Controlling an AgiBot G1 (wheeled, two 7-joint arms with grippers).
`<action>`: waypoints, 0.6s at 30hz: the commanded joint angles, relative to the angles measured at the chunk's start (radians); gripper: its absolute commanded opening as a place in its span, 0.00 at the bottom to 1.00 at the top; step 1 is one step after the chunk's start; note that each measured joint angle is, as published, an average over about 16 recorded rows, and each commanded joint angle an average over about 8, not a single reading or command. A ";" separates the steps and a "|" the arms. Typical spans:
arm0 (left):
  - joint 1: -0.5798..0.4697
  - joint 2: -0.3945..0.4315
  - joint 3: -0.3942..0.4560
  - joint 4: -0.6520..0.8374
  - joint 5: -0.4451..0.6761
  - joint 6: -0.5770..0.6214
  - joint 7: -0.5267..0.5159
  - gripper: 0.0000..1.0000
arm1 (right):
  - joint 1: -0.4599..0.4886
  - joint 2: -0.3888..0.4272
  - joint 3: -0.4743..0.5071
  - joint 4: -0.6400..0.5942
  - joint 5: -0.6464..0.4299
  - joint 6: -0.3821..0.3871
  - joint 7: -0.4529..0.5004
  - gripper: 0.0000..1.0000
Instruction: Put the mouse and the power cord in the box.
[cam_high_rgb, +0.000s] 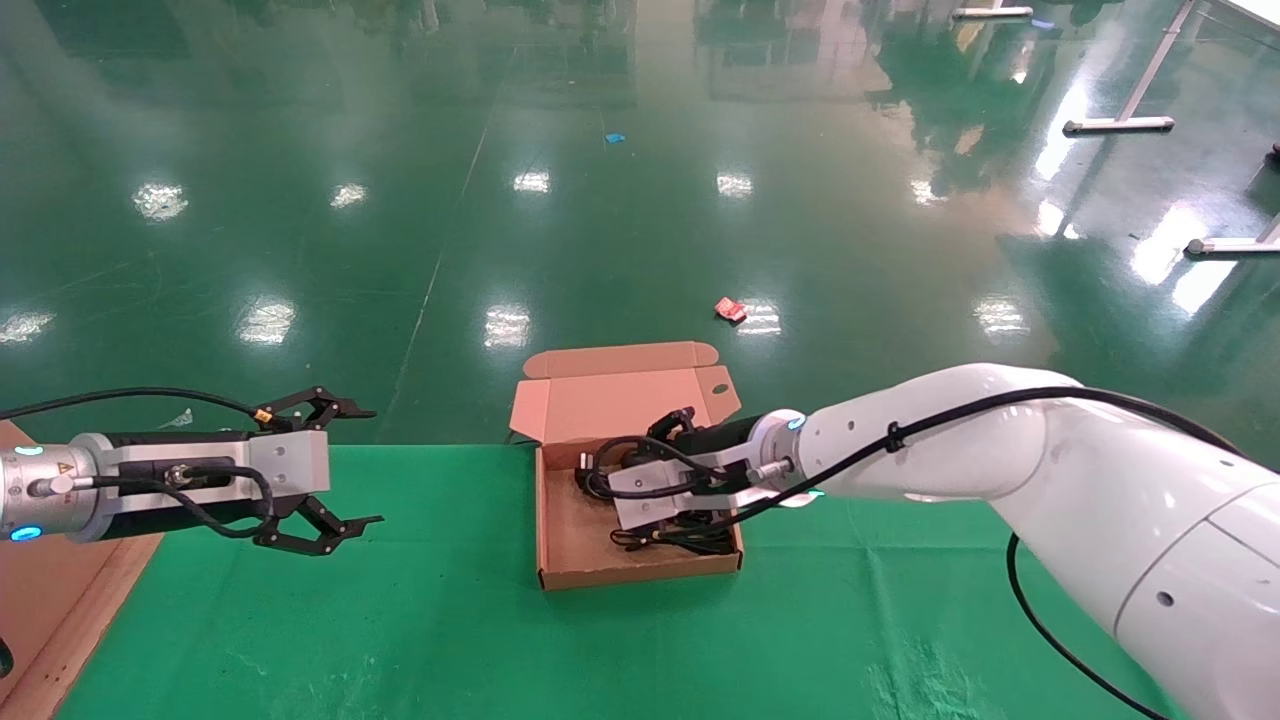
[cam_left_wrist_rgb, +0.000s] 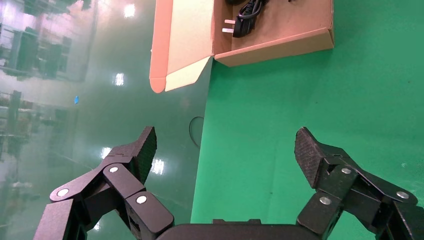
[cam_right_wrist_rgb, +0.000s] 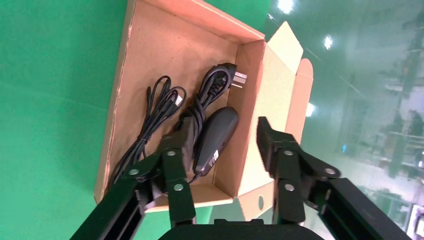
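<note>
The right gripper (cam_right_wrist_rgb: 225, 145) is hovering over the box (cam_high_rgb: 560, 545) with its fingers spread apart, gripping nothing. The mouse (cam_right_wrist_rgb: 216, 134) and the power cord (cam_right_wrist_rgb: 212, 85) are lying side by side inside the box, which is sitting at the counter's (cam_high_rgb: 400, 620) far edge. The left gripper (cam_high_rgb: 345, 470) is hanging open near the counter's left edge.

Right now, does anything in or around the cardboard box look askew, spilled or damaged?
Nothing stands out. The glossy black oval mouse and the thick black bundled power cord both lie inside the shallow brown cardboard box, lid open. The right claw hangs open over them; the left claw is open, off to the side.
</note>
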 joint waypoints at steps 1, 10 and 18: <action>0.004 -0.001 -0.007 -0.005 -0.003 0.004 -0.006 1.00 | -0.007 0.009 0.013 0.009 0.010 -0.010 0.006 1.00; 0.084 -0.024 -0.128 -0.103 -0.053 0.085 -0.122 1.00 | -0.099 0.122 0.164 0.112 0.129 -0.127 0.078 1.00; 0.155 -0.045 -0.236 -0.191 -0.097 0.156 -0.225 1.00 | -0.180 0.223 0.299 0.205 0.235 -0.231 0.143 1.00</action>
